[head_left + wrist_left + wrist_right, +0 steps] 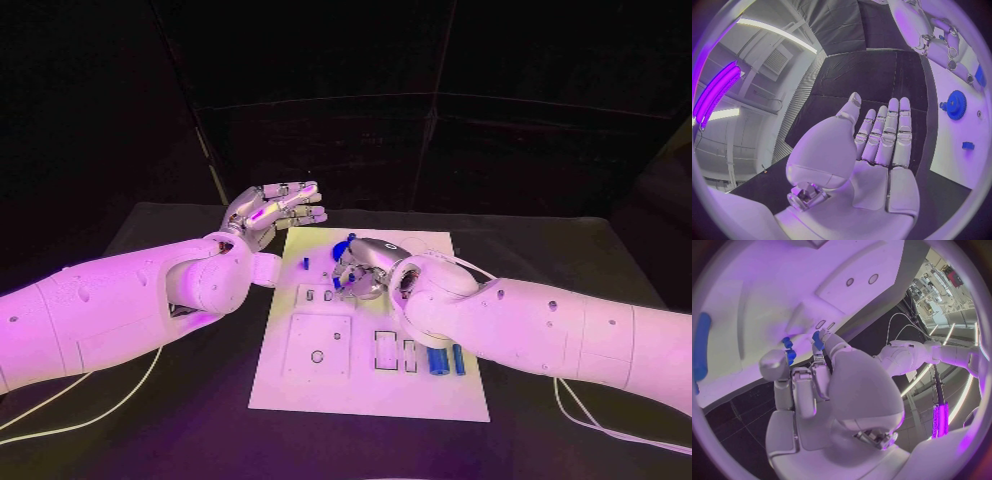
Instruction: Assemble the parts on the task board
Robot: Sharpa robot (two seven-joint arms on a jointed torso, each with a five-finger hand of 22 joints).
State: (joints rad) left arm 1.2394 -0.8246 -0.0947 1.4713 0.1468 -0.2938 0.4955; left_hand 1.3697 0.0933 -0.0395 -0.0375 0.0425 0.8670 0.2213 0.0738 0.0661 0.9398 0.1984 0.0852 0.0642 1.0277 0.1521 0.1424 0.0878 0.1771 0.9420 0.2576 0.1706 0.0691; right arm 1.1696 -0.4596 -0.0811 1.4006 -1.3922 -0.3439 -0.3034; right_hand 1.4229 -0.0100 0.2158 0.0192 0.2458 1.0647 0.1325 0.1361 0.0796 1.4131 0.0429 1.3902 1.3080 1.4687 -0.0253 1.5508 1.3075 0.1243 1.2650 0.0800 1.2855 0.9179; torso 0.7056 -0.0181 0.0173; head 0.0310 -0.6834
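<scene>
the task board (pixel 346 385) lies flat in the middle of the black tabletop (pixel 173 430), between the two white arms. the right hand (pixel 358 272) is held above the middle of the board, fingers pointed down; in the right wrist view its fingertips (pixel 819 341) pinch a small blue part (pixel 817 338) near a pair of small slots (pixel 824 325) in the white surface, and a second small blue piece (pixel 788 349) shows by its other fingers. the pinched part has not yet entered a slot. the left hand (pixel 271 212) is held above the tabletop beside the board's far left corner, palm facing sideways, fingers straight and together, grasping nothing; the left wrist view shows this flat palm (pixel 879 150) clearly. a blue gear (pixel 955 104) rests on the far part of the board, near the right hand, with another small blue block (pixel 967 145) well apart from it. two long blue bars (pixel 450 360) lie side by side near the board's near right edge, beside an open rectangular recess (pixel 387 350). the step in hand appears to be seating the small part in its slot. the next move probably calls for a straight downward push with the part kept upright, then a release without dragging it out; a tilt at the slot mouth could jam it.
</scene>
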